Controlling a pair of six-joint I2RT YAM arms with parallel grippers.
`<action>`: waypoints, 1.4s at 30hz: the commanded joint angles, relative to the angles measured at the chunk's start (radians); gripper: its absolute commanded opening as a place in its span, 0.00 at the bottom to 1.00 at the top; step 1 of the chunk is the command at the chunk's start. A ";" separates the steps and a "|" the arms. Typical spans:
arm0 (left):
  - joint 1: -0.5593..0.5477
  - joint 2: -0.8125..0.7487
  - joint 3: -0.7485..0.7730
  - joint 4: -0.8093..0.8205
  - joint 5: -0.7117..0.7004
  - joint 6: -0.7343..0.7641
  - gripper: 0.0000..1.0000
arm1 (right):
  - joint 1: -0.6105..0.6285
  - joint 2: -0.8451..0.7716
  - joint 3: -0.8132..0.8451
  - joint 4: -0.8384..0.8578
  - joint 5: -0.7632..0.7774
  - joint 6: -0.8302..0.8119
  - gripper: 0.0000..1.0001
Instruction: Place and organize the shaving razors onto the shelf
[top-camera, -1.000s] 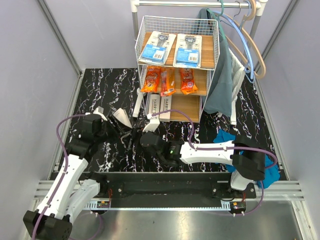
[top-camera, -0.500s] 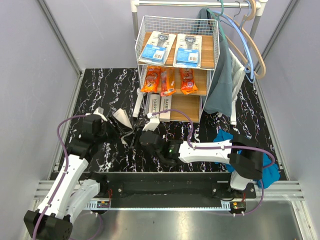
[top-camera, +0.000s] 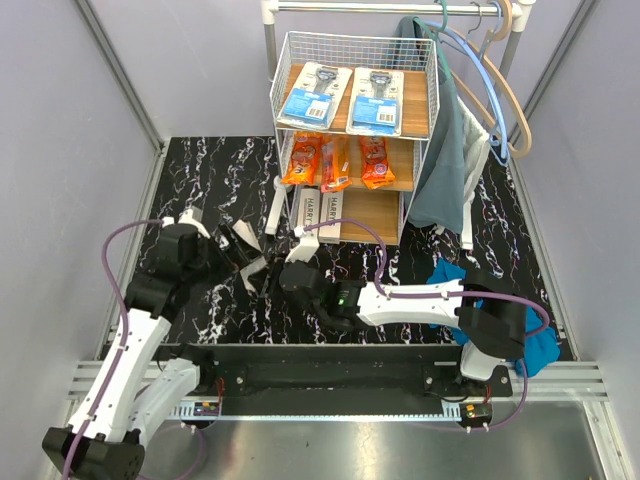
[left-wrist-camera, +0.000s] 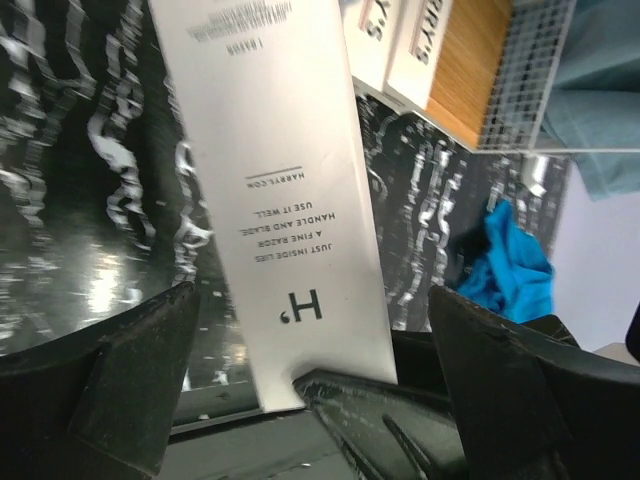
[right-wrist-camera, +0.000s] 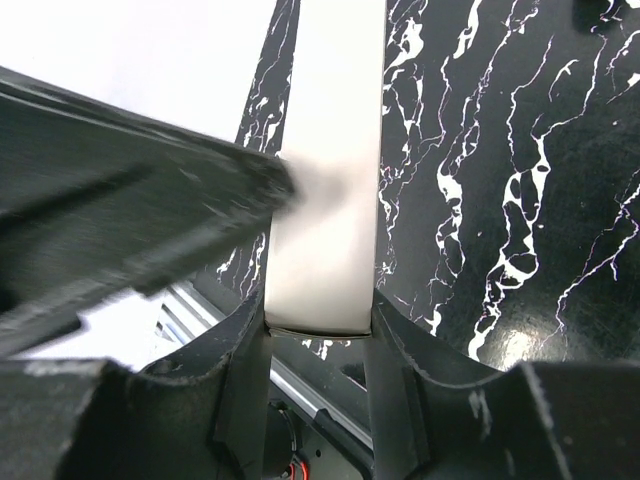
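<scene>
A long white razor box (left-wrist-camera: 280, 190) with an "H'" mark lies between the wide-apart fingers of my left gripper (left-wrist-camera: 312, 295), which is open and not touching it. My right gripper (right-wrist-camera: 318, 310) is shut on one end of that box (right-wrist-camera: 325, 200), well above the table. In the top view both grippers meet left of centre, the left gripper (top-camera: 238, 252) beside the right gripper (top-camera: 273, 272). The shelf (top-camera: 283, 120) holds two blue-and-white razor cards (top-camera: 315, 92) on top, orange bags (top-camera: 335, 160) in the middle and white boxes (top-camera: 320, 208) at the bottom.
A white foot of the clothes rail is at the shelf's left side. The rail has hangers (top-camera: 495, 90) and a teal garment (top-camera: 440, 150) right of the shelf. A blue cloth (top-camera: 450, 272) lies on the black marble table (top-camera: 200, 170) at right.
My left gripper has opened and let go of the white box, drawing back a little to the left. The right gripper closed on the box's end and keeps hold of it.
</scene>
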 joint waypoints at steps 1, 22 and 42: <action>-0.001 0.006 0.129 -0.106 -0.189 0.145 0.99 | -0.008 -0.010 0.003 0.035 -0.002 0.002 0.05; -0.001 -0.016 0.112 -0.183 -0.317 0.221 0.99 | -0.013 -0.712 -0.605 -0.152 0.203 0.270 0.00; -0.001 -0.005 0.077 -0.160 -0.265 0.218 0.99 | -0.244 -0.871 -0.704 -0.249 0.103 0.210 0.02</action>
